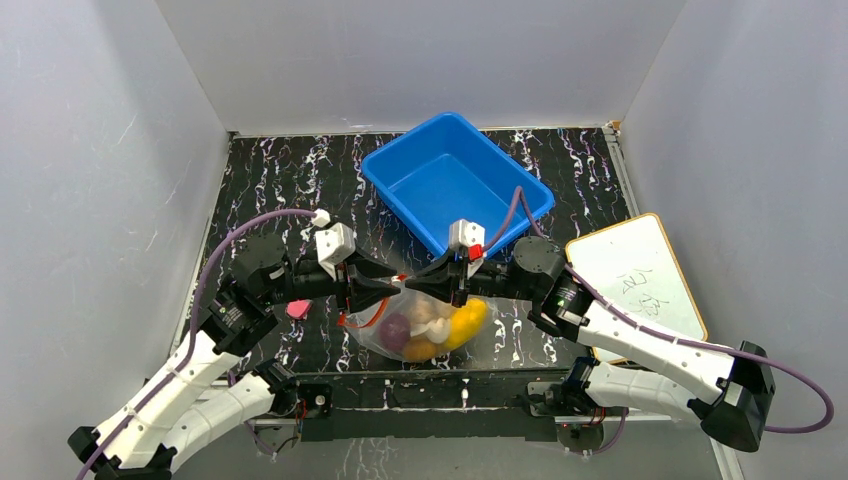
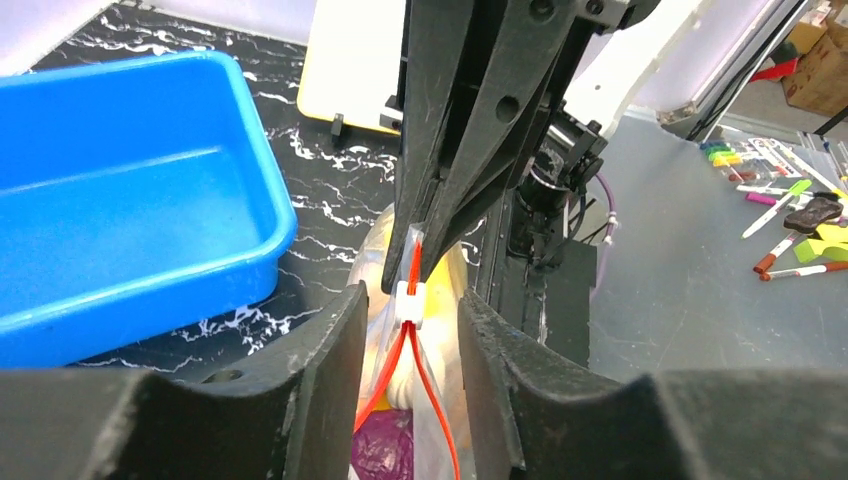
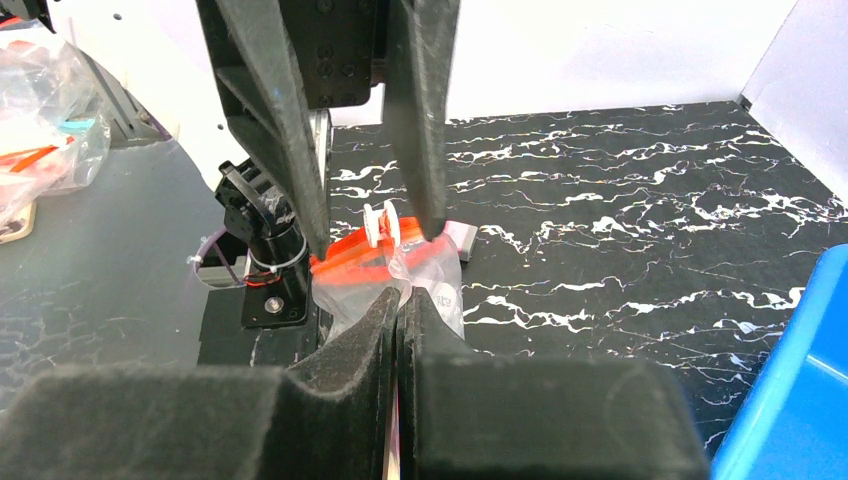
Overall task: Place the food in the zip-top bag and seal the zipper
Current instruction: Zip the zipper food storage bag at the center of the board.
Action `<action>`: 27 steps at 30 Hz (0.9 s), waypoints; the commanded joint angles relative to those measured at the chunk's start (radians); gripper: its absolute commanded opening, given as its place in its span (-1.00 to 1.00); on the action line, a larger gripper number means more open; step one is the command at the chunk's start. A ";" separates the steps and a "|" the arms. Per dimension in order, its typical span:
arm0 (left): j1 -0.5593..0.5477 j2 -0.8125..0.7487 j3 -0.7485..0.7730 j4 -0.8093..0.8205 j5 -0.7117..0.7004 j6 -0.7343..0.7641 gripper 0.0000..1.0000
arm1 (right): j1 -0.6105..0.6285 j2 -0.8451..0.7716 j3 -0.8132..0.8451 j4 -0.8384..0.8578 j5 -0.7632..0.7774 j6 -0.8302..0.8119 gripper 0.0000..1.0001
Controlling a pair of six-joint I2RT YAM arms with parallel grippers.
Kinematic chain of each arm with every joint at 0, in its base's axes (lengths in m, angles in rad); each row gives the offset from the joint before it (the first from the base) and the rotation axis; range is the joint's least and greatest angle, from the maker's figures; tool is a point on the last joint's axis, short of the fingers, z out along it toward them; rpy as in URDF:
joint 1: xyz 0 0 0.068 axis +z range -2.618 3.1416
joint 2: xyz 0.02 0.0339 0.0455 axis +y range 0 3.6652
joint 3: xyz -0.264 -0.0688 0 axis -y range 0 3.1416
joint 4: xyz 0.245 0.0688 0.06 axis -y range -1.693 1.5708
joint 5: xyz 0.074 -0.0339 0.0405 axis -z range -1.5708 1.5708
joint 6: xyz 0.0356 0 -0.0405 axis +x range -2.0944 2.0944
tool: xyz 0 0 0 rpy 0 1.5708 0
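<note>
The zip-top bag [image 1: 420,325] hangs just above the table's near edge, held up by its mouth. Inside it the food shows: a purple piece [image 1: 397,328], a yellow fruit [image 1: 466,320], an orange lump [image 1: 420,349] and white bits. My right gripper [image 3: 400,300] is shut on the bag's top edge at the right end. My left gripper [image 2: 410,295] is open, its fingers [image 2: 320,390] straddling the red-orange zipper [image 2: 440,410] at its white slider [image 2: 410,300]. The zipper's two strips spread apart on the near side of the slider.
An empty blue bin [image 1: 455,185] stands behind the bag. A white board with a yellow rim [image 1: 635,280] lies at the right. A small pink block [image 1: 297,309] lies left of the bag, under the left arm.
</note>
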 commanded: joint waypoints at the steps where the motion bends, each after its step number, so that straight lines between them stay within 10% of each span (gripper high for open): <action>1: 0.000 -0.027 -0.003 0.083 0.023 -0.032 -0.36 | -0.003 -0.022 0.009 0.083 0.016 0.015 -1.00; 8: 0.000 -0.019 -0.010 0.080 0.038 -0.029 -0.58 | -0.003 -0.027 0.007 0.088 0.025 0.025 -1.00; 15: 0.000 -0.011 -0.012 0.057 0.025 -0.015 -0.36 | -0.003 -0.030 0.000 0.096 0.029 0.030 -1.00; 21: 0.000 -0.011 -0.013 0.059 0.037 -0.008 -1.00 | -0.003 -0.026 0.000 0.102 0.031 0.035 -1.00; 27: 0.000 -0.027 -0.020 -0.010 0.007 0.040 -1.00 | -0.003 -0.070 -0.028 0.136 0.099 0.065 -1.00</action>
